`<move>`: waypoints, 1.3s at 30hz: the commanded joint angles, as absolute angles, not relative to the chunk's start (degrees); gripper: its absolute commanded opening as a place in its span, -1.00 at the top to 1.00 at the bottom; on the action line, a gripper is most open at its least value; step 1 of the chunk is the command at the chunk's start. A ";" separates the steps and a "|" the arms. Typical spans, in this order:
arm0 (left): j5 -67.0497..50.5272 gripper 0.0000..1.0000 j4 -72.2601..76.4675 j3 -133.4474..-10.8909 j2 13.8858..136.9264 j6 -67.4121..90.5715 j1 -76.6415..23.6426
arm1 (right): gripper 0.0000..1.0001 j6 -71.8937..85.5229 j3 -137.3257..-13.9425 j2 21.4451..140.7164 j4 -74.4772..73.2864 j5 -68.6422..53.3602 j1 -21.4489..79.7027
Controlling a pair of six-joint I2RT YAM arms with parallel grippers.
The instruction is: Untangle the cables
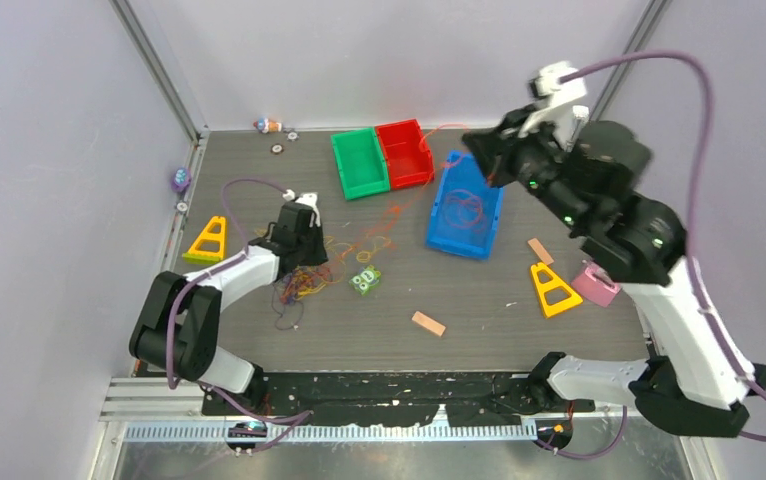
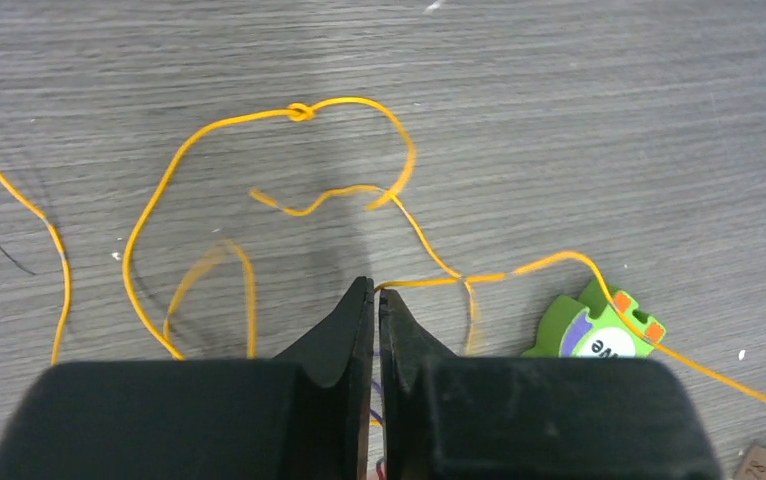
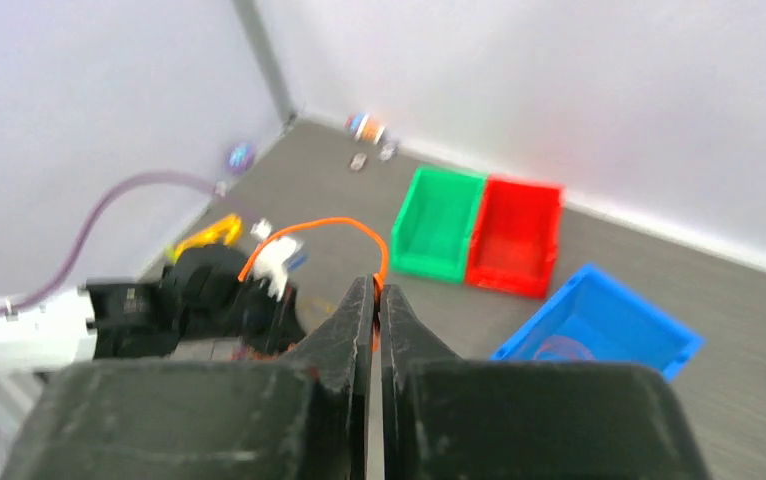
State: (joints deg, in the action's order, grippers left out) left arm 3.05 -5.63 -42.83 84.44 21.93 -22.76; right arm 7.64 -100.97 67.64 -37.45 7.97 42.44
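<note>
A tangle of thin orange-red, yellow and dark purple cables (image 1: pixel 304 285) lies on the dark table at the left. My left gripper (image 1: pixel 304 258) rests on it and is shut on the cables; a yellow strand (image 2: pixel 299 112) leaves its tips, and one with a knot loops over the table. My right gripper (image 1: pixel 479 152) is raised over the blue bin (image 1: pixel 489 225) and is shut on an orange-red cable (image 3: pixel 329 224) that arcs from its tips (image 3: pixel 376 287) toward the left arm. More orange-red cable (image 1: pixel 464 208) lies coiled in the blue bin.
A green bin (image 1: pixel 359 165) and a red bin (image 1: pixel 406 155) stand at the back. A green puzzle piece (image 1: pixel 364 282) lies right of the tangle. Yellow triangles (image 1: pixel 208 240) (image 1: pixel 554 290), wooden blocks (image 1: pixel 427 323) (image 1: pixel 540 250) and a pink piece (image 1: pixel 595 285) lie around.
</note>
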 commanded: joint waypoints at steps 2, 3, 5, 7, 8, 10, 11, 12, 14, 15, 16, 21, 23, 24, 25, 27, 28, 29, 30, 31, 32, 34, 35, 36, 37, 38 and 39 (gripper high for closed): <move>-9.73 0.98 -2.98 -41.34 87.51 28.40 -14.85 | 0.89 4.93 -111.56 62.42 -38.43 25.83 42.41; -11.35 1.00 -2.19 -40.86 87.71 29.27 -13.63 | 0.89 4.29 -112.51 62.32 -39.23 28.23 42.40; -12.61 1.00 -0.46 -39.32 86.51 30.47 -12.14 | 0.89 3.28 -114.30 62.13 -39.95 31.25 42.43; -11.40 1.00 0.75 -37.83 84.01 30.50 -11.74 | 0.89 2.39 -114.45 61.67 -40.34 33.81 42.45; -10.60 1.00 1.26 -37.21 82.50 30.33 -11.70 | 0.89 2.11 -113.84 61.27 -40.43 34.62 42.45; -8.29 1.00 2.37 -35.15 79.08 30.27 -11.71 | 0.89 2.04 -112.11 60.73 -40.97 36.24 42.40; -7.30 1.00 2.83 -34.33 77.54 30.30 -11.74 | 0.89 2.21 -111.42 60.32 -41.27 36.39 42.42; -6.39 1.00 3.22 -33.41 75.93 30.12 -11.77 | 0.89 2.73 -110.10 60.13 -41.89 36.08 42.42; -5.91 1.00 4.26 -32.00 72.95 29.61 -11.78 | 0.89 3.47 -107.21 59.40 -42.63 34.68 42.45; -7.14 1.00 5.51 -31.07 70.94 28.97 -11.80 | 0.89 4.03 -105.38 58.99 -42.85 34.26 42.45; -9.02 1.00 7.20 -30.12 69.60 28.23 -11.82 | 0.89 4.30 -104.41 58.81 -43.28 33.44 42.41; -14.61 0.06 12.99 -27.35 65.05 24.03 -15.45 | 0.89 5.27 -99.48 58.20 -44.47 31.59 42.45; -13.60 -0.22 11.74 -28.30 64.62 20.97 -18.69 | 0.89 5.28 -99.05 58.25 -45.11 31.35 42.43; -12.30 -0.29 10.03 -29.20 64.93 19.70 -20.32 | 0.89 5.23 -99.01 58.38 -45.27 31.28 42.44; -10.69 -0.31 7.80 -30.53 65.64 18.60 -21.71 | 0.89 5.20 -98.98 58.41 -45.71 31.20 42.40; -8.11 -0.35 3.79 -32.99 67.78 17.51 -23.53 | 0.89 5.10 -98.93 58.38 -46.11 31.13 42.40; -8.65 -0.36 2.42 -34.18 69.16 17.22 -23.86 | 0.89 5.06 -98.91 58.30 -46.21 31.17 42.43; -9.28 -0.37 1.30 -35.23 70.54 17.03 -24.23 | 0.89 4.98 -98.95 58.24 -46.40 31.19 42.44; -9.58 -0.39 -0.56 -36.60 72.31 16.76 -24.64 | 0.89 4.95 -98.87 58.15 -46.40 31.24 42.45; -9.89 -0.39 -3.03 -38.24 74.75 16.39 -25.09 | 0.89 4.93 -98.88 58.08 -46.58 31.39 42.45; -10.05 -0.39 -4.95 -39.71 76.43 16.09 -25.58 | 0.89 4.93 -98.81 57.98 -46.67 31.47 42.45; -9.75 -0.38 -9.64 -43.02 80.55 15.87 -26.42 | 0.89 5.00 -98.66 57.80 -46.81 31.66 42.45; -9.29 -0.37 -12.26 -44.75 82.20 15.94 -26.71 | 0.89 5.05 -98.55 57.77 -46.90 31.76 42.45; -8.08 -0.34 -14.25 -46.11 83.63 16.32 -27.00 | 0.89 5.02 -98.42 57.71 -46.92 31.87 42.43; -6.87 -0.32 -15.64 -46.90 84.70 16.75 -27.12 | 0.89 4.97 -98.30 57.68 -46.97 31.98 42.40; -5.57 -0.30 -16.76 -47.52 85.67 17.10 -27.15 | 0.89 5.00 -98.27 57.66 -47.04 32.08 42.44; -4.40 -0.30 -17.79 -48.24 86.67 17.33 -27.16 | 0.89 5.00 -98.22 57.66 -47.20 32.19 42.44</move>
